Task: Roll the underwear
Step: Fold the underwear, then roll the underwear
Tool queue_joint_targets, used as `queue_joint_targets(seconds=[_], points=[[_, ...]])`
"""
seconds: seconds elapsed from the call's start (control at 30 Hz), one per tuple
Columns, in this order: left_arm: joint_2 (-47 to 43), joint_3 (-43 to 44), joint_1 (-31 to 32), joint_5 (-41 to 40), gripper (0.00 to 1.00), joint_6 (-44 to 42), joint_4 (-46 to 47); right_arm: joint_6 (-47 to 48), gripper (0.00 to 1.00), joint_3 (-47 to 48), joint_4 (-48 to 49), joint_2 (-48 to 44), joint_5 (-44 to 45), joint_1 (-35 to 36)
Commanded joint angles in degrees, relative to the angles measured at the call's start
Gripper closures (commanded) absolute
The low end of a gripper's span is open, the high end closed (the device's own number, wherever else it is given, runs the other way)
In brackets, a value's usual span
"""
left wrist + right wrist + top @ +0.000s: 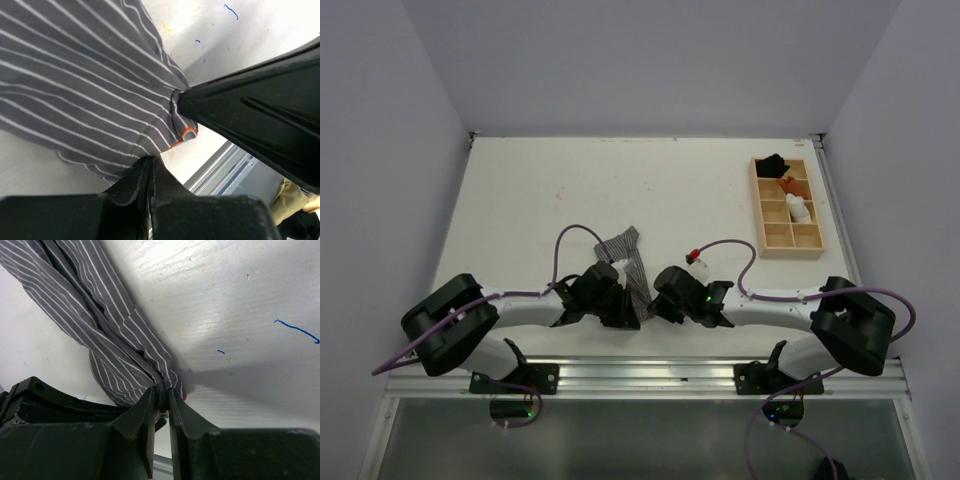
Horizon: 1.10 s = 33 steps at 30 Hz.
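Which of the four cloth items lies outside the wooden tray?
The grey-striped underwear, pinched by the left gripper and right gripper; the black bundle, orange bundle and white bundle sit inside the tray.

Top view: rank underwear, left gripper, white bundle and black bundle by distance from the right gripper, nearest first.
1. underwear, pinched by the right gripper.
2. left gripper, just to its left.
3. white bundle and black bundle, in the tray at far right: too close to call.
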<state>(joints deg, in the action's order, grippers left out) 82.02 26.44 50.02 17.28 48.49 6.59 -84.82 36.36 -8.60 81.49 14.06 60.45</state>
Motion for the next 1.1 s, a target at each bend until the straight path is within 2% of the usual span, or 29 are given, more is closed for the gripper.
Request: queue_joint_targets(seconds=[0.0, 0.13, 0.4, 0.53, 0.63, 0.7, 0.8, 1.07], points=[[-0.72, -0.07, 0.08, -4.53, 1.00, -1.72, 0.45, 1.22, 0.78, 3.54, -5.10, -3.08, 2.80, 0.64], [-0.02, -0.07, 0.08, -4.97, 1.00, -2.26, -0.26, 4.04, 0.66, 5.82, -9.92, -6.34, 3.95, 0.73], [4.02, 2.83, 0.08, -6.20, 1.00, -3.05, -1.31, 12.11, 0.62, 12.06, -16.45, -8.54, 6.68, -0.23], [3.68, 3.97, 0.08, -7.26, 1.00, -2.96, -2.19, 16.25, 0.62, 12.42, -17.07, -6.88, 2.64, -4.98], [3.94, 5.20, 0.08, -8.22, 1.00, -3.05, -3.60, 23.89, 0.58, 9.97, -10.95, -3.98, -6.21, -10.42], [4.29, 5.82, 0.08, -8.31, 1.00, -2.88, -3.86, 28.72, 0.54, 8.56, -6.63, -1.43, -13.25, -11.57], [4.73, 6.52, 0.08, -8.84, 1.00, -2.61, -4.39, 33.04, 0.49, 8.90, -3.11, 0.59, -19.15, -12.72], [5.08, 6.88, 0.08, -9.63, 1.00, -1.73, -5.01, 35.68, 0.44, 9.43, -1.16, 5.33, -23.46, -13.86]])
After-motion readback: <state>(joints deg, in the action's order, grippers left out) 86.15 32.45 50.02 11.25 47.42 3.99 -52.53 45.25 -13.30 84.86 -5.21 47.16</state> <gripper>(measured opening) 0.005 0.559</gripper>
